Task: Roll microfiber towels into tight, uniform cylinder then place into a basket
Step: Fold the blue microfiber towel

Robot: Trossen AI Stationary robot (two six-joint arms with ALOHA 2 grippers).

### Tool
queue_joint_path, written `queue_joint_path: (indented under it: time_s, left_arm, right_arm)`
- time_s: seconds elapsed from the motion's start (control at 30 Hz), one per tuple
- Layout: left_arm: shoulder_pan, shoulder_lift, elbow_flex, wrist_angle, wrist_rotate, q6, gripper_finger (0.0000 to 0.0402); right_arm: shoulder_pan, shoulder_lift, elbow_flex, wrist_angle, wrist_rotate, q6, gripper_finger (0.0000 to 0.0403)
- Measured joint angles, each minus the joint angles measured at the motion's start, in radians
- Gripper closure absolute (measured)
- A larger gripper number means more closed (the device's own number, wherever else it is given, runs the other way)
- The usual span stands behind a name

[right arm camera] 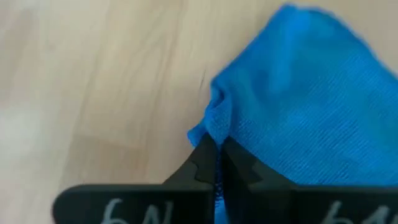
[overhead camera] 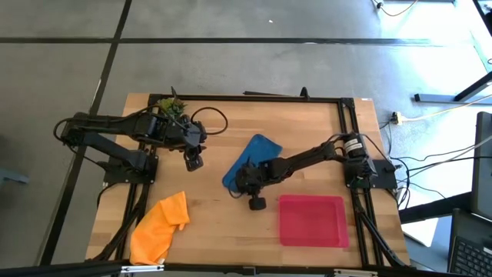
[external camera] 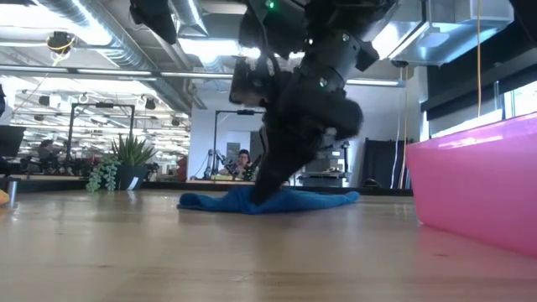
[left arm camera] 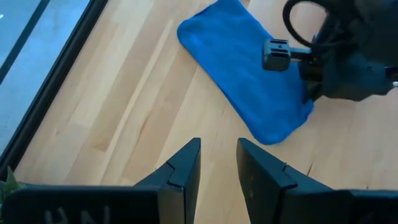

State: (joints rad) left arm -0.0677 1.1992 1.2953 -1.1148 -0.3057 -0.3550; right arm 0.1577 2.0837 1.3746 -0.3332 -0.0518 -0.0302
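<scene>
The blue microfiber towel lies spread on the wooden table near its middle, also seen in the left wrist view and the low view. My right gripper is shut on the towel's near end. The orange towel lies crumpled at the near left. The red basket, a shallow tray, sits at the near right. My left gripper hangs open above bare wood, left of the blue towel. My right gripper pinches a small raised pucker of the blue towel's edge between its two fingertips. The fingers slant down from the table's right side. The rest of the towel lies flat and slack on the table.
A small green plant stands at the far left by the left arm's base. A black frame runs along the table's edges. Bare wood lies between the orange towel and the red tray.
</scene>
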Motion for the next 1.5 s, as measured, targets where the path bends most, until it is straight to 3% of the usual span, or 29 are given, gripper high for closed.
queue_joint_path:
  time_s: [0.3, 0.73, 1.0, 1.3, 1.5]
  left_arm:
    - [0.0, 0.0, 0.0, -0.003, 0.001, 0.001, 0.0305]
    - [0.0, 0.0, 0.0, 0.001, 0.004, 0.0, 0.0305]
    - [0.0, 0.0, 0.0, 0.003, 0.004, 0.0, 0.0305]
    - [0.0, 0.0, 0.0, 0.005, 0.004, 0.0, 0.0305]
    - [0.0, 0.0, 0.0, 0.005, 0.004, 0.0, 0.0305]
  right_arm:
    - [-0.039, -0.102, 0.002, 0.003, -0.003, 0.098, 0.0397]
    - [-0.104, -0.122, 0.001, -0.09, 0.028, 0.274, 0.0397]
    - [-0.109, -0.16, 0.001, -0.233, 0.133, 0.364, 0.0397]
    - [-0.117, -0.249, 0.001, -0.355, 0.325, 0.503, 0.0397]
    - [-0.143, -0.25, -0.001, -0.424, 0.377, 0.59, 0.0397]
